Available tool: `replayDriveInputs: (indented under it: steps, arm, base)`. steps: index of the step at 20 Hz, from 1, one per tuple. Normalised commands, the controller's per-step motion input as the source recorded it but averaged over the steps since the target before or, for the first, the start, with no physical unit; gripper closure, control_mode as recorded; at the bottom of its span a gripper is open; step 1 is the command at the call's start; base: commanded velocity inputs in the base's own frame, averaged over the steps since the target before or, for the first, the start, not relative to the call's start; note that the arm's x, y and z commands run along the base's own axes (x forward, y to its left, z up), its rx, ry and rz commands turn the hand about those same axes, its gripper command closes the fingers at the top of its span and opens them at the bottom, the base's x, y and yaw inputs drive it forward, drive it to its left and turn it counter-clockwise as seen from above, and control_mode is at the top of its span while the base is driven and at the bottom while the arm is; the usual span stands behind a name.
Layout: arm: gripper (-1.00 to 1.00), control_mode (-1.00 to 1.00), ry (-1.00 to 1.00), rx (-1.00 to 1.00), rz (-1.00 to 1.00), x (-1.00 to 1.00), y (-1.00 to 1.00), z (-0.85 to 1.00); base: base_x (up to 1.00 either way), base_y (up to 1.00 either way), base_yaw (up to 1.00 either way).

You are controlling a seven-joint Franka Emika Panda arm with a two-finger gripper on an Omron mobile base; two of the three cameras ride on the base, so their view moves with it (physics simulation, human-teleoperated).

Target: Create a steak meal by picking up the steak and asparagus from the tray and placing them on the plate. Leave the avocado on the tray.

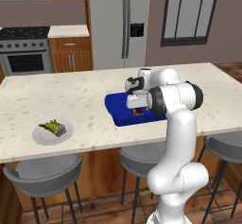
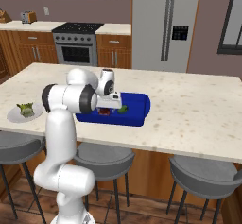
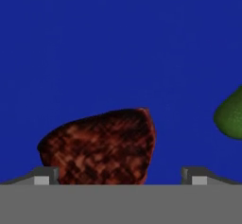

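Jaws spread wide (unclosed) around the steak (image 3: 99, 147)

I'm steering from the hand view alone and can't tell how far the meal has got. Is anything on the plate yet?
Observer: Yes. The asparagus already lies on the plate, seen from the left base view.
Operator: Where is that plate from the tray?
Observer: It sits apart from the tray, on the counter toward its near edge, to the robot's left.
Operator: And my gripper?
Observer: The gripper is down over the tray with the steak right under it; the avocado sits beside it on the tray, on the robot's right.
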Motion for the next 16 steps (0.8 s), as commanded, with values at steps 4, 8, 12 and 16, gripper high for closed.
replayDriveInputs:
  steps: [4, 8, 12, 16]
  arm:
    - [-1.0, -1.0, 0.0, 0.0, 0.03, 0.02, 0.0, -0.31]
    - [-1.0, -1.0, 0.0, 0.0, 0.01, -0.1, 0.11, -0.14]
    - [-1.0, -1.0, 0.0, 0.0, 0.0, -0.12, 0.23, -0.13]
    - [-1.0, -1.0, 0.0, 0.0, 0.0, 0.0, 0.11, 0.0]
  base:
    - [0.0, 0.0, 0.0]
    - [0.0, 0.0, 0.0]
    - [0.0, 0.0, 0.0]
    - [0.0, 0.0, 0.0]
